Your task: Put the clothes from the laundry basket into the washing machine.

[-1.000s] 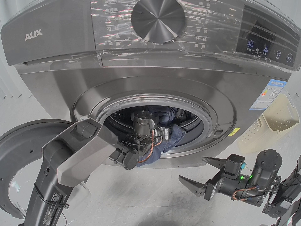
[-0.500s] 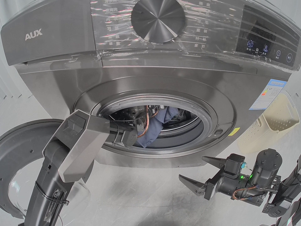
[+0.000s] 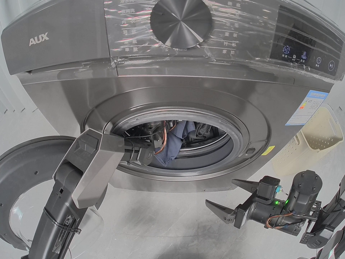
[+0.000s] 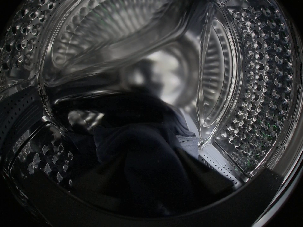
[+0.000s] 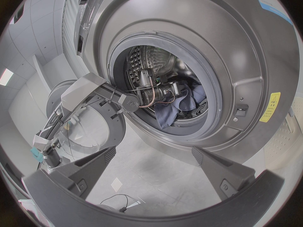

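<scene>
L gripper (image 5: 175, 90) pushed deeper into washing machine (image 3: 90, 90) drum (image 4: 262, 63) vs 1 s ago; blue clothes (image 3: 171, 145) just ahead of it, inside; grip can't tell. R gripper (image 3: 220, 191) spread wide, clothes up-left of it.

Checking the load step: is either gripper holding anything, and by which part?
Right gripper: open, nothing held. Left gripper is inside the drum at the blue garment; any hold on it cannot be told.

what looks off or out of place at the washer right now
The blue garment is not fully in: part of it drapes over the door seal of the washing machine. Wrinkled plastic film covers the control panel.
</scene>
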`<state>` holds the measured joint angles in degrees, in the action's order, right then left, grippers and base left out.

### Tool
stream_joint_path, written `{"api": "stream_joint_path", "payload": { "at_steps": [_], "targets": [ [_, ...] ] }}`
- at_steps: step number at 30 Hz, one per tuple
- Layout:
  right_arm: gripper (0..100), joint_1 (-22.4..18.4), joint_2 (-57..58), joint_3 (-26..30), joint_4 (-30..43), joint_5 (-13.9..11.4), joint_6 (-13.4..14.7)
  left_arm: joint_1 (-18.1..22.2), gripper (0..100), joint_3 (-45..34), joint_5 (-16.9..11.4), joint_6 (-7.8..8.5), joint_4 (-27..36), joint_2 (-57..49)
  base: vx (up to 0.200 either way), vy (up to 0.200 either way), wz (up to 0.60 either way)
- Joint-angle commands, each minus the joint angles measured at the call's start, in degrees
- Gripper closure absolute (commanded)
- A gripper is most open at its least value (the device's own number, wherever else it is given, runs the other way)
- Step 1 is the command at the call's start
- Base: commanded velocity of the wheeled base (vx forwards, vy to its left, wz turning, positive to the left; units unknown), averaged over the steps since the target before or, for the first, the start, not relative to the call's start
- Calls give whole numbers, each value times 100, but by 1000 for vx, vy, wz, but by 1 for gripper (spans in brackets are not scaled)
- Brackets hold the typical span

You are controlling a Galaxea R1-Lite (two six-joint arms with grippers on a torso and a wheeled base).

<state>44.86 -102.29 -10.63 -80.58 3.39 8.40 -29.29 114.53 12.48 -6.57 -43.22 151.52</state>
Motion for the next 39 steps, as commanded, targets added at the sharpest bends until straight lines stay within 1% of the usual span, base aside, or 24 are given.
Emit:
{"api": "stream_joint_path", "payload": {
  "at_steps": [1, 2, 3, 4, 7, 11, 16, 17, 22, 24, 26, 28, 29, 30, 31, 33, 34, 37, 39],
  "targets": [
    [0, -13, -19, 8, -10, -5, -5, -129, 0, -449, 26, 7, 85, -237, 0, 0, 0],
    [0, -13, -19, 17, -2, -5, -5, -147, 0, -722, 44, 15, 120, -412, 0, 0, 0],
    [0, -13, -19, 17, -10, -5, -5, -156, 0, -818, 44, 24, 138, -474, 0, 0, 0],
    [0, -13, -19, 17, -10, -5, -5, -252, 0, -1425, 44, 51, 226, -790, 0, 0, 0],
    [0, -13, -19, 17, -2, -5, -5, -296, 0, -2119, 9, 103, 384, -1133, 0, 0, 0],
    [0, -13, -19, 17, -2, -5, -5, -252, 0, -2479, -35, 182, 569, -1195, 0, 0, 0],
    [0, 5, -28, 8, -10, -5, 4, -200, 0, -2488, -106, 226, 727, -1010, 0, 0, 0],
    [0, -4, -28, 8, -19, -14, 4, -182, 100, -2488, -132, 235, 744, -975, 0, 0, 0],
    [0, -13, -28, 8, -19, -5, -5, -138, 100, -2365, -185, 253, 797, -808, 0, 0, 0],
    [0, -13, -28, 0, -28, -14, 4, -129, 100, -2216, -185, 226, 806, -764, 0, 0, 0],
    [0, -13, -28, 0, -28, -14, -5, -112, 100, -1961, -167, 165, 797, -702, 0, 0, 0],
    [0, -13, -28, 0, -28, -14, 4, -94, 100, -1671, -123, 59, 780, -623, 0, 0, 0],
    [0, -13, -28, 0, -28, -14, -5, -94, 100, -1495, -97, -90, 771, -588, 0, 0, 0],
    [0, -13, -28, -9, -28, -14, -5, -94, 100, -1477, -97, -116, 762, -579, 0, 0, 0],
    [0, -13, -28, 0, -37, -14, -5, -129, 100, -1249, -88, -398, 744, -562, 0, 0, 0],
    [0, -13, -36, 0, -37, -14, -5, -147, 100, -1100, -79, -573, 718, -562, 0, 0, 0],
    [0, -13, -36, 0, -37, -14, 4, -147, 100, -1020, -71, -609, 700, -562, 0, 0, 0],
    [0, -13, -36, -9, -37, -14, 4, -138, 100, -827, -27, -617, 604, -562, 0, 0, 0],
    [0, -13, -36, -9, -37, -14, 4, -147, 100, -555, 0, -609, 419, -518, 0, 0, 0]
  ]
}}
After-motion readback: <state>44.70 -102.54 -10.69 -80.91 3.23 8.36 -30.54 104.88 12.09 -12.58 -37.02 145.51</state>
